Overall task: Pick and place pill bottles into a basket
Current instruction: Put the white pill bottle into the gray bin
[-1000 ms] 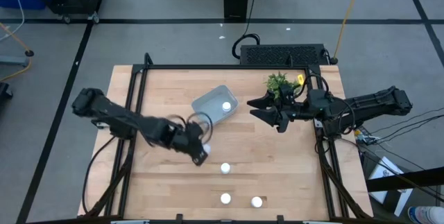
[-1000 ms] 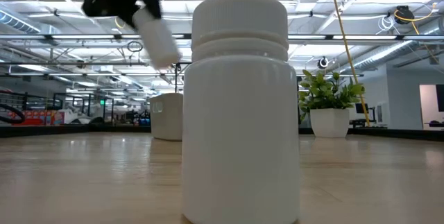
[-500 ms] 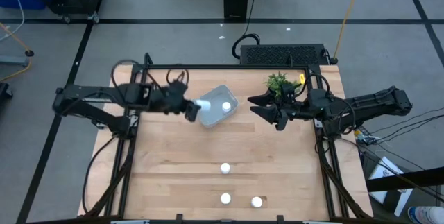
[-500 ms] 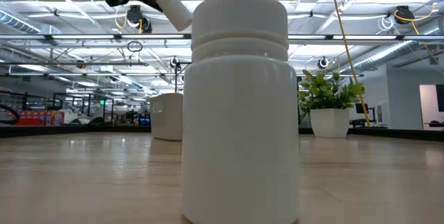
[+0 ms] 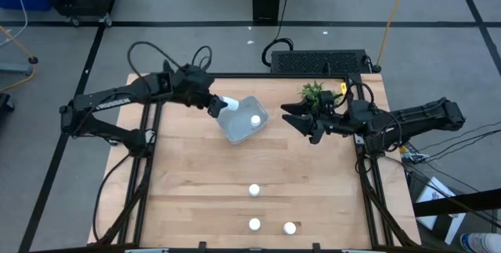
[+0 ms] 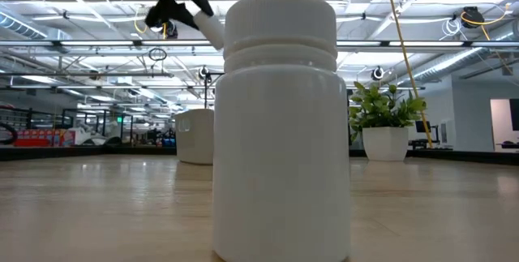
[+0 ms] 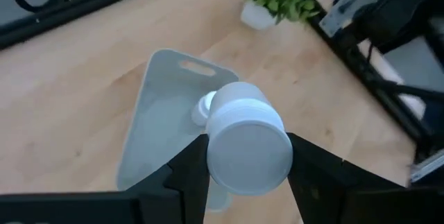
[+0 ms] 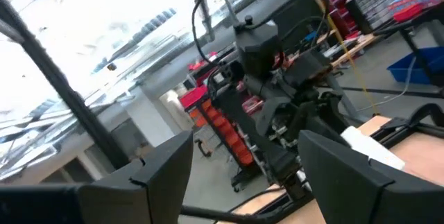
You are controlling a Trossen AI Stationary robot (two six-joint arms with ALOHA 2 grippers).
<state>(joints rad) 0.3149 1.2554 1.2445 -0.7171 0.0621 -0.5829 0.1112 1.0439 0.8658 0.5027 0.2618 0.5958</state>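
Note:
My left gripper (image 5: pixel 218 104) hangs over the left end of the pale blue-grey basket (image 5: pixel 236 125), shut on a white pill bottle (image 7: pixel 246 137). One pill bottle (image 5: pixel 254 120) lies inside the basket. Three more stand on the table nearer the front edge (image 5: pixel 254 191), (image 5: pixel 254 224), (image 5: pixel 290 227); one of them fills the low view (image 6: pixel 280 124). My right gripper (image 5: pixel 301 121) waits open and holds nothing, in the air to the right of the basket, beside the plant. My left gripper pinches the pill bottle between its two fingers (image 7: pixel 186 175), which sit on opposite sides of the bottle's body (image 7: pixel 214 156). The fingers slant down from the table's left side. The bottle is lifted clear, tilted, and sticks out and down past the fingertips (image 6: pixel 209 27) above the basket.
A small green potted plant (image 5: pixel 313 94) stands at the far right of the table, close to my right gripper. A black frame rail (image 5: pixel 258 75) runs along the table's far edge. Bare wood lies between the basket and the three standing bottles.
My left gripper, staying shut on the pill bottle, has swung from the middle of the table toward the far edge and upward. It now hangs over the basket's left end, and the bottle has travelled with it, clear of the table.

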